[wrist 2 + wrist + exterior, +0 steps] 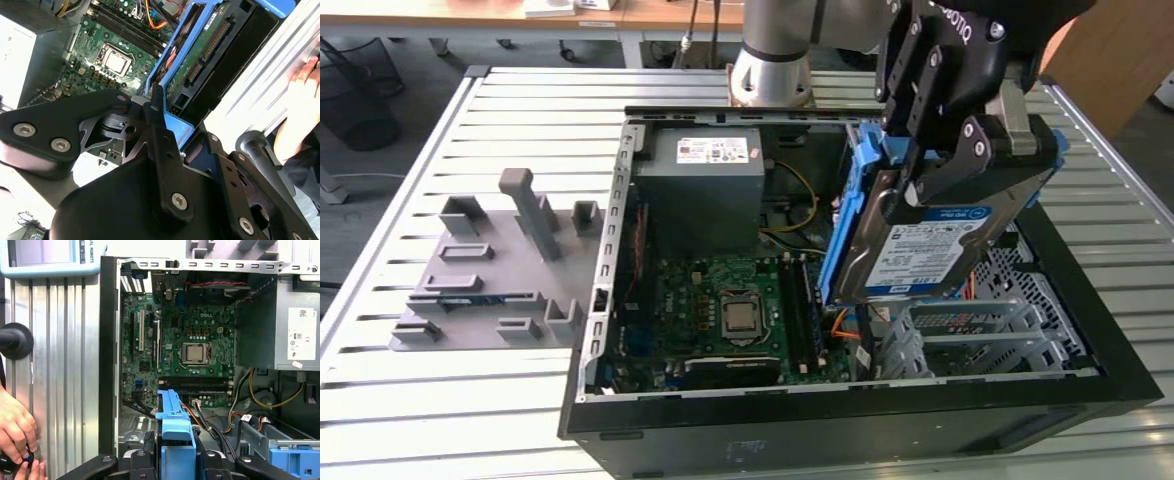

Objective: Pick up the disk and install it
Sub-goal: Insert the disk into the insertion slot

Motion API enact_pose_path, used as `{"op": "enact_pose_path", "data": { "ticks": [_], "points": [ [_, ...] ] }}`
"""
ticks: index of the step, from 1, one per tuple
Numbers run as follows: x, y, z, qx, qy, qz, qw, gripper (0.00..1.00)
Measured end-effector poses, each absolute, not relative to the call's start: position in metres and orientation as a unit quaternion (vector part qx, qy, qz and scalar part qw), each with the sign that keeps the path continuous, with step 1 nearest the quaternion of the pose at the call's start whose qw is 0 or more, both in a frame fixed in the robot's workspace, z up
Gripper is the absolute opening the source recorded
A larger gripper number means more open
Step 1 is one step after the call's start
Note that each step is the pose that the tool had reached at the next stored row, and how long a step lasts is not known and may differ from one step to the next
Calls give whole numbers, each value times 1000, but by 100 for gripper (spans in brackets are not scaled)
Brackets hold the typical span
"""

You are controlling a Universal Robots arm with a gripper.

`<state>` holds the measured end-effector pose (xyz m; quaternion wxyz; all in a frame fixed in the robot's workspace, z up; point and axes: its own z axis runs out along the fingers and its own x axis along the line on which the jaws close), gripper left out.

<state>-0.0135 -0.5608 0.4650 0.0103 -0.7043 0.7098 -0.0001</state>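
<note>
The disk (923,252), a silver hard drive with a white-and-blue label in a blue plastic carrier, hangs tilted on its edge above the open computer case (854,420), towards the exterior view's right. My gripper (971,150) is shut on it from above, with one dark finger (934,165) across its labelled face. Below it lies the grey metal drive cage (994,322). In the second wrist view the disk's green circuit board (200,55) and blue carrier (179,129) show past the gripper. In the first wrist view the blue carrier (175,437) sticks out between the fingers (207,461).
Inside the case are the motherboard (734,305) and the grey power-supply box (707,190), with cables beside the cage. A grey fixture (494,270) stands at the exterior view's left. A person's hand (15,432) rests on the slatted table (60,365) near a pendant (50,255).
</note>
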Motion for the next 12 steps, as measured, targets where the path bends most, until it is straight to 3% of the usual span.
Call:
{"op": "enact_pose_path", "data": {
  "ticks": [12],
  "points": [
    [9, -569, 461, -704, 710, -1, 8, 36]
  ]
}}
